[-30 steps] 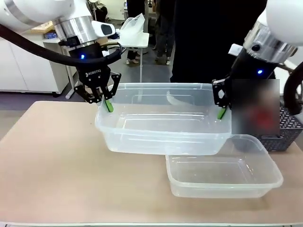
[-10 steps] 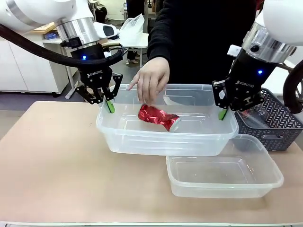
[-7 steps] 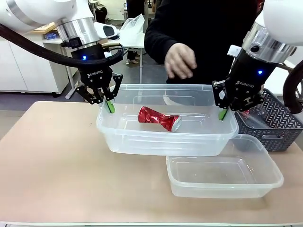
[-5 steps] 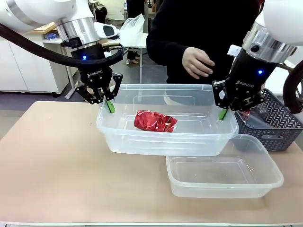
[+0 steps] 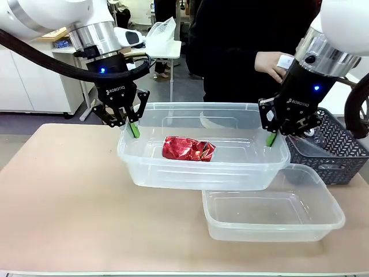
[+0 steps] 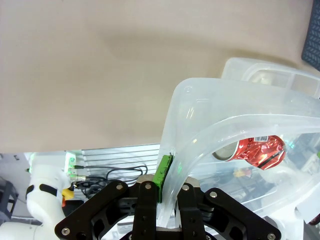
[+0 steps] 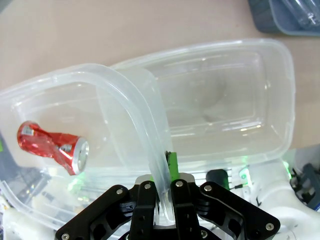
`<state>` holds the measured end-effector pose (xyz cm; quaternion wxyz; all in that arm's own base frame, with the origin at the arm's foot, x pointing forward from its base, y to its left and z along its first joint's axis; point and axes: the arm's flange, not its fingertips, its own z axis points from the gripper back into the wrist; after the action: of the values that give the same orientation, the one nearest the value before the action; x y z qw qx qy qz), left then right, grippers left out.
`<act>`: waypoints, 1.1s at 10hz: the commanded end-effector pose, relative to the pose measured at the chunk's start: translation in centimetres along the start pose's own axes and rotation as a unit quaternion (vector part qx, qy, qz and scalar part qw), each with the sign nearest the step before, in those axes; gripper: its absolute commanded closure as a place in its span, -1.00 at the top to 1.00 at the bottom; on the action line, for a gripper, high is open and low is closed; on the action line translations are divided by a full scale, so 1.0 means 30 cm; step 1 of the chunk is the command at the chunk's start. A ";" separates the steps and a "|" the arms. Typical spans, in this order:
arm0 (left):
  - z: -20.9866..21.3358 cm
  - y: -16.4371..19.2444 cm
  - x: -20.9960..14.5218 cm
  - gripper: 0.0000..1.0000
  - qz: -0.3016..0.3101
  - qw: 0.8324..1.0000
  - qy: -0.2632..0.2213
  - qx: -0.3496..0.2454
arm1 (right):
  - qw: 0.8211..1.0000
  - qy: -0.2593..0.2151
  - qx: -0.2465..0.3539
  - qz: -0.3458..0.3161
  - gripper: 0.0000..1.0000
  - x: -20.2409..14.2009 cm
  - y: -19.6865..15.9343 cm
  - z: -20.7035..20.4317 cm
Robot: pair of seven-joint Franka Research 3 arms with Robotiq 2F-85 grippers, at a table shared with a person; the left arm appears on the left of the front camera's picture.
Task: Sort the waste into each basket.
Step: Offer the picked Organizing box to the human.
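Sorting is looking barely begun. Across the table [image 5: 69, 202], the raised tub [image 5: 202, 173] is hanging clear of the surface, being carried by its two short ends. The low tub [image 5: 271, 231] is sitting on the table at the raised tub's 4 o'clock, tucked partly under it and holding nothing. At 3 o'clock the grey basket [image 5: 340, 164] is standing just beside both tubs.

The left gripper [image 5: 131, 128] is pinching the raised tub's rim at the 9 o'clock end, jaws narrow with only the thin plastic wall between the pads. The right gripper [image 5: 270, 137] is doing the same at the 3 o'clock end. The person's hand [image 5: 270, 62] is hovering at 1 o'clock, above the tub and apart from it; whether it is holding anything cannot be told.

One crushed red can [image 5: 188, 149] is lying on its side near the middle of the raised tub's floor, so one piece is counting as sorted. At least one clear bottle [image 7: 304, 14] is lying in the grey basket, so the bottles are probably waiting to go, likely into the low tub.
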<state>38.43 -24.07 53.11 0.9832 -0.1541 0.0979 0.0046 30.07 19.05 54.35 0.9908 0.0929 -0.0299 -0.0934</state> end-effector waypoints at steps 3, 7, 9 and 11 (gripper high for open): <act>0.022 -0.003 0.003 -0.89 0.006 1.000 0.002 -0.016 | 1.000 -0.001 -0.007 -0.001 -0.91 0.016 -0.003 0.011; 0.022 -0.003 0.003 -0.89 0.006 1.000 0.002 -0.016 | 1.000 -0.001 -0.007 -0.001 -0.91 0.016 -0.003 0.011; 0.022 -0.003 0.003 -0.89 0.006 1.000 0.002 -0.016 | 1.000 -0.001 -0.007 -0.001 -0.91 0.016 -0.003 0.011; 0.022 -0.003 0.003 -0.89 0.006 1.000 0.002 -0.016 | 1.000 -0.001 -0.007 -0.001 -0.91 0.016 -0.003 0.011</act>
<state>38.43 -24.08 53.10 0.9832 -0.1541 0.0981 0.0045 30.07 19.05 54.34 0.9909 0.0927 -0.0297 -0.0933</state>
